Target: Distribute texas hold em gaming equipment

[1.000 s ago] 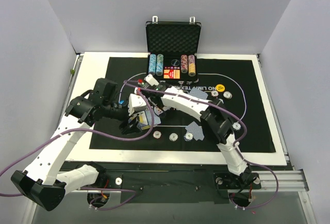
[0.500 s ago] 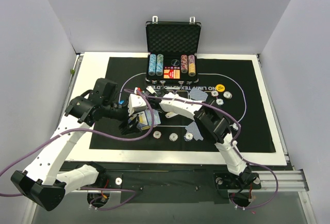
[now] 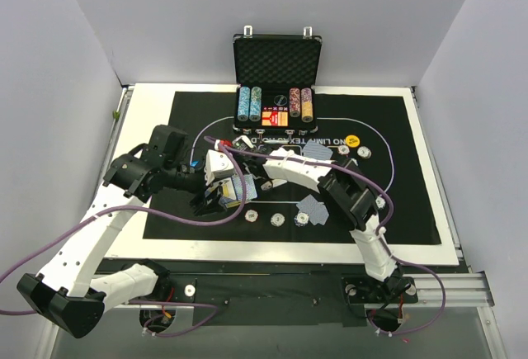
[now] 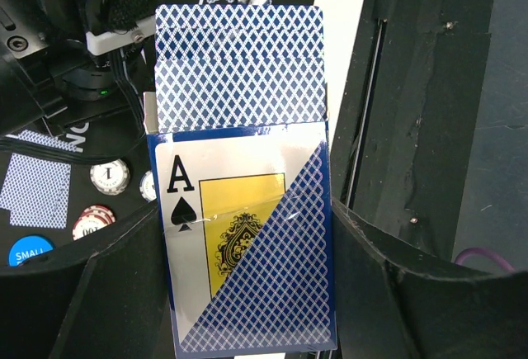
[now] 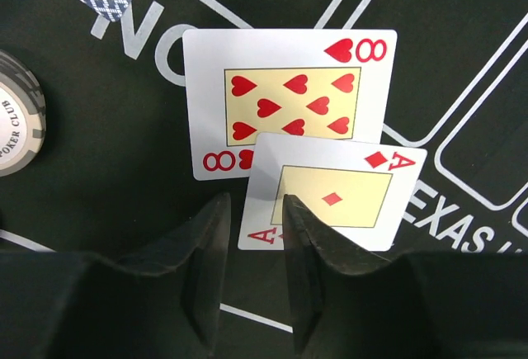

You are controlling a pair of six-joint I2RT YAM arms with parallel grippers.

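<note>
My left gripper (image 4: 247, 293) is shut on the deck (image 4: 247, 235), a box with an ace of spades on its face. Blue-backed playing cards (image 4: 239, 70) stick out of its top. In the top view the deck (image 3: 238, 188) hangs over the mat's left part. My right gripper (image 5: 253, 204) stands open just above the mat, nothing between its fingers. Below it an ace of diamonds (image 5: 346, 194) lies face up, overlapping an eight of hearts (image 5: 289, 95). A poker chip (image 5: 16, 115) lies to the left.
The open black case (image 3: 276, 87) with chip columns stands at the back. On the black mat (image 3: 396, 169) lie face-down cards (image 3: 312, 206), chips (image 3: 277, 219) in a front row and a yellow disc (image 3: 352, 140). A blue disc (image 4: 29, 252) lies nearby.
My right gripper's jaws have parted and the arm has shifted slightly over the mat's upper left. The left arm and the deck have not moved.
</note>
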